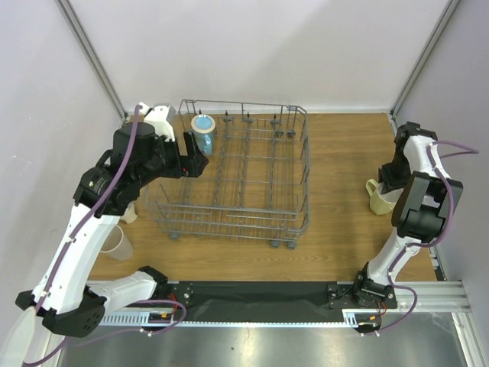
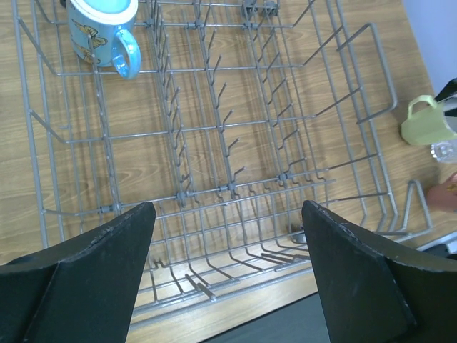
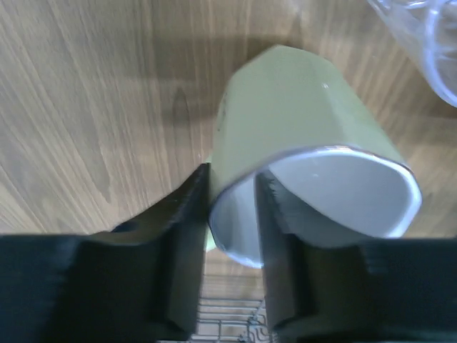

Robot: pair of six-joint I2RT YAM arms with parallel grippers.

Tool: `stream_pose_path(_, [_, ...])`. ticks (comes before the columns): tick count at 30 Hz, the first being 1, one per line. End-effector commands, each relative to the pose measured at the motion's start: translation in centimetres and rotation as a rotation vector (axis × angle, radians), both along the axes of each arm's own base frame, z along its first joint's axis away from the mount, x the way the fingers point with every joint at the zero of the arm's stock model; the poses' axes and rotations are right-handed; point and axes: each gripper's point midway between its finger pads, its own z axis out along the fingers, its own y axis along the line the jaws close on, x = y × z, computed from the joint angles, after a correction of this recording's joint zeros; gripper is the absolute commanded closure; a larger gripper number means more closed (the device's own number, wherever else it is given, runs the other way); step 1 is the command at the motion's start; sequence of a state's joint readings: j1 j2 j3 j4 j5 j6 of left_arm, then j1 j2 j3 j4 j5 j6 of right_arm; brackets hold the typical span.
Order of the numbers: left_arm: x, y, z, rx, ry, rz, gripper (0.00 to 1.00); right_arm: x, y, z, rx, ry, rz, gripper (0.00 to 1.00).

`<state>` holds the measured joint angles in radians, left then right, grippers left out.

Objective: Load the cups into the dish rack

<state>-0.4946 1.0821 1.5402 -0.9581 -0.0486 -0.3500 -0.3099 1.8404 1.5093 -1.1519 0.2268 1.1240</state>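
The grey wire dish rack (image 1: 305,177) stands mid-table. A blue mug (image 1: 203,128) with a printed pattern sits in its far left corner and shows in the left wrist view (image 2: 100,32). My left gripper (image 1: 197,158) is open and empty above the rack's left side; its view (image 2: 228,275) looks down through the rack (image 2: 178,193). My right gripper (image 1: 388,188) is closing on the rim of a pale yellow mug (image 1: 378,199) to the right of the rack. In the right wrist view (image 3: 232,204) one finger is inside the mug (image 3: 300,114) and one outside.
A pale beige cup (image 1: 114,243) stands at the left table edge, with another cup (image 1: 131,213) partly hidden under my left arm. A clear glass (image 3: 421,36) lies just beside the yellow mug. A salmon pink object (image 2: 446,193) shows at the left wrist view's right edge.
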Motion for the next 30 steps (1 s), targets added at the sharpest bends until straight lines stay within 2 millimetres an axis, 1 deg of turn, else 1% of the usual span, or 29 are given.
stream_pose_path(1, [-0.5,-0.1,2.0,-0.042,-0.013,0.002,0.10,0.4,-0.8,-1.2,-0.030,-0.010,-0.009,0.66])
stream_pose_path(4, [-1.1,-0.3,2.6,-0.082,-0.002,0.004,0.11,1.1,-0.5,-0.6,-0.025,-0.054,0.020,0.90])
stream_pose_path(5, [-1.4,-0.3,2.6,-0.092,0.011,0.002,0.11,1.5,-0.2,-0.1,-0.013,-0.072,0.031,1.00])
stream_pose_path(6, [-1.5,-0.4,2.7,-0.104,0.015,0.008,0.11,1.5,0.1,0.7,-0.005,-0.092,0.045,1.00])
stream_pose_path(7, [-2.1,-1.2,3.1,-0.149,0.033,-0.029,0.11,1.9,1.0,1.6,0.008,-0.122,0.066,1.00])
stream_pose_path(8, [-2.3,-1.4,3.2,-0.165,0.046,-0.033,0.11,2.5,2.3,2.5,0.052,-0.163,0.086,1.00])
stream_pose_path(9, [-2.4,-1.7,3.4,-0.184,0.054,-0.040,0.11,2.7,3.2,4.4,0.060,-0.218,0.099,1.00])
stream_pose_path(10, [-2.8,-2.0,4.0,-0.217,0.063,-0.046,0.11,3.1,4.9,5.6,0.077,-0.256,0.142,1.00])
stream_pose_path(12, [-2.8,-2.6,4.6,-0.248,0.083,-0.051,0.11,4.1,7.2,9.1,0.083,-0.357,0.211,1.00])
stream_pose_path(13, [-2.9,-3.0,5.8,-0.293,0.078,-0.054,0.11,4.2,8.2,11.3,0.069,-0.415,0.261,1.00])
stream_pose_path(14, [-3.3,-3.8,6.3,-0.328,0.094,-0.092,0.11,4.4,10.1,12.9,0.070,-0.456,0.327,1.00])
stream_pose_path(15, [-3.2,-4.4,7.2,-0.368,0.086,-0.107,0.11,4.9,11.1,15.4,0.063,-0.525,0.370,1.00])
stream_pose_path(16, [-3.3,-5.1,7.8,-0.426,0.116,-0.115,0.11,4.6,12.2,18.0,0.045,-0.602,0.453,1.00])
stream_pose_path(17, [-3.4,-5.8,8.3,-0.467,0.125,-0.133,0.11,4.6,13.7,19.8,0.032,-0.665,0.520,1.00])
stream_pose_path(18, [-3.7,-7.0,8.8,-0.524,0.141,-0.192,0.11,4.8,15.6,22.1,0.042,-0.754,0.586,1.00])
stream_pose_path(19, [-4.1,-7.8,9.6,-0.608,0.168,-0.204,0.11,3.7,16.6,24.6,0.026,-0.838,0.669,1.00])
stream_pose_path(20, [-4.3,-8.5,9.9,-0.660,0.186,-0.231,0.11,3.2,17.7,26.1,0.031,-0.899,0.723,1.00])
stream_pose_path(21, [-5.4,-9.4,10.4,-0.717,0.217,-0.306,0.11,2.9,19.6,28.6,0.030,-1.013,0.803,1.00])
stream_pose_path(22, [-5.4,-10.1,11.4,-0.828,0.211,-0.336,0.11,0.8,21.6,30.2,0.088,-1.113,0.907,1.00])
stream_pose_path(23, [-6.0,-10.5,11.9,-0.884,0.218,-0.367,0.11,-0.3,22.9,31.8,0.092,-1.204,0.981,1.00])
stream_pose_path(24, [-5.8,-11.1,10.7,-0.929,0.255,-0.379,0.11,-1.0,24.5,34.4,0.101,-1.349,1.049,1.00])
stream_pose_path(25, [-6.2,-11.3,11.6,-1.010,0.283,-0.383,0.11,-2.0,25.6,34.2,0.137,-1.396,1.094,1.00])
stream_pose_path(26, [-7.0,-11.6,13.3,-1.061,0.232,-0.443,0.11,-4.5,26.6,37.4,0.154,-1.546,1.160,1.00])
stream_pose_path(27, [-7.2,-12.0,13.3,-1.079,0.249,-0.452,0.10,-5.6,27.2,38.2,0.168,-1.598,1.193,1.00])
stream_pose_path(28, [-7.2,-12.4,13.4,-1.091,0.265,-0.454,0.10,-6.7,27.9,38.4,0.192,-1.629,1.233,1.00])
stream_pose_path(29, [-8.2,-13.4,13.4,-1.088,0.289,-0.488,0.10,-8.0,28.6,38.9,0.224,-1.664,1.289,1.00])
stream_pose_path(30, [-8.2,-14.2,13.3,-1.084,0.306,-0.498,0.10,-9.6,28.8,40.3,0.218,-1.737,1.330,1.00])
